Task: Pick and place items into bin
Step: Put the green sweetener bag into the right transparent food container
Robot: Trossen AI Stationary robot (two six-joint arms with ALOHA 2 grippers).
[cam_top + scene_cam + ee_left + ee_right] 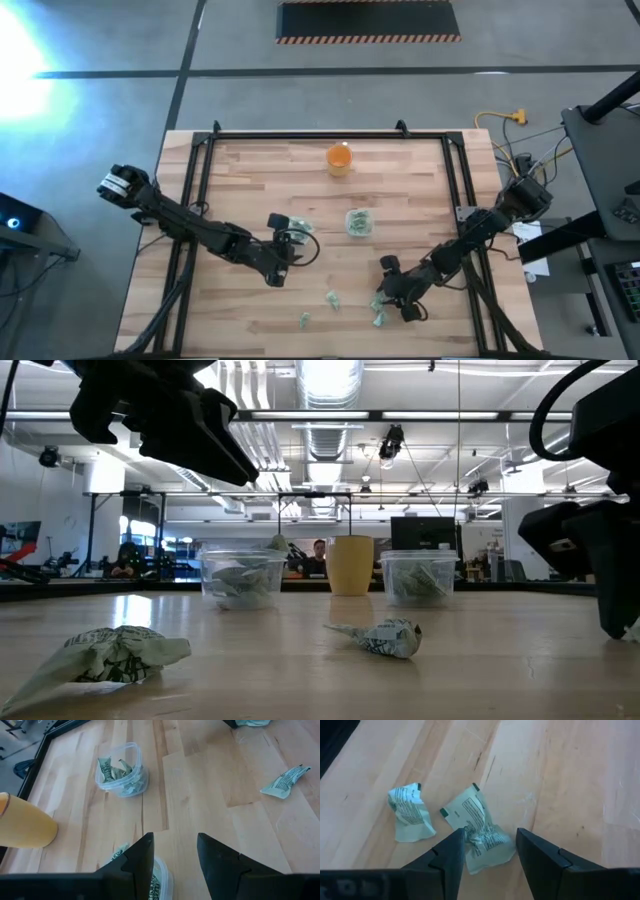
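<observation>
Several pale green crumpled items lie near the table's front edge. My right gripper (385, 298) is low over two of them and open. One item (482, 842) lies on the wood between its fingers, and a second item (409, 814) lies just beyond. Further items (332, 298) (305, 320) rest to the left of them. My left gripper (175, 852) hangs open above a clear tub (161, 876) that holds items. A second clear tub (360, 222) with items stands to its right. My right gripper's open fingers slant down from the table's right and stand on either side of the item's crumpled end (479, 836). The item lies flat on the table. One fingertip (455, 845) is right at its edge; whether it touches, I cannot tell.
An orange cup (339, 158) stands upright near the far edge, behind the two tubs. A black frame (300, 136) runs along the table's far, left and right sides. Bare wood lies between the tubs and the front items.
</observation>
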